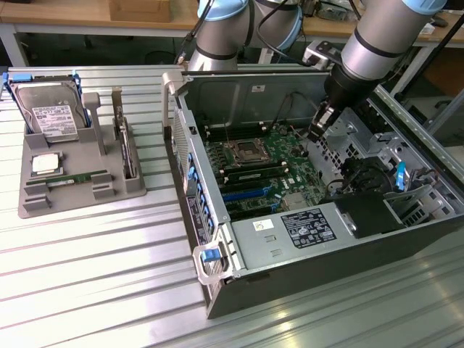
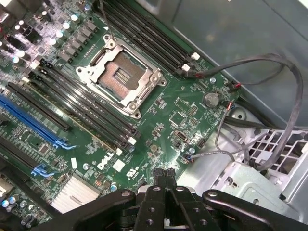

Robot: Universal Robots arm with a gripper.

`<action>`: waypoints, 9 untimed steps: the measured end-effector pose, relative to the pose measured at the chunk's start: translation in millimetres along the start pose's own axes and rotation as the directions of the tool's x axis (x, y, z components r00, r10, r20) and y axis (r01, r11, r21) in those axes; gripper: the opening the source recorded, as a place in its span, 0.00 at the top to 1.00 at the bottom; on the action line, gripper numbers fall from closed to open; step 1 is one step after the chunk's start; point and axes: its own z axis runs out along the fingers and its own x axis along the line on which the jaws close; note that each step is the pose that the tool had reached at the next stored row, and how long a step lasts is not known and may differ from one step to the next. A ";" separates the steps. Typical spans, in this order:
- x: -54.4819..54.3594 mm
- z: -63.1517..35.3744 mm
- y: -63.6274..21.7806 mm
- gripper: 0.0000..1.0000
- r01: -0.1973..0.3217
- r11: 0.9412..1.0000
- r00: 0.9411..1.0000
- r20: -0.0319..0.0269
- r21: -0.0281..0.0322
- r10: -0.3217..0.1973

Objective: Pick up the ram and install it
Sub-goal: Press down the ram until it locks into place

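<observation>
Pincer (image 1: 320,129): upper right of the exterior frame, above the open case's (image 1: 312,239) motherboard (image 2: 159,120) (fingers pressed together, nothing held).
Ram (image 1: 76,177): left of frame, flat in the grey tray (image 1: 43,206) on the worktop (image 1: 94,275), well apart from the pincer.

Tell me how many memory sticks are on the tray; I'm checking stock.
1. One memory stick lies flat near the grey tray's front edge; an expansion card stands on edge at the tray's side toward the computer case. More may be hidden.
</observation>
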 end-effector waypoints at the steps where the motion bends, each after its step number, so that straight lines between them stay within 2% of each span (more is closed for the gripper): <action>1: 0.0 0.0 0.0 0.90 -0.019 1.000 1.000 0.002 0.002 0.019; 5: 0.0 0.0 0.0 0.90 -0.090 0.996 0.996 0.008 0.009 0.090; 7: 0.0 0.0 0.0 0.90 -0.109 0.994 0.994 0.010 0.011 0.109; 9: 0.0 0.0 0.0 0.90 -0.148 0.989 0.989 0.014 0.015 0.148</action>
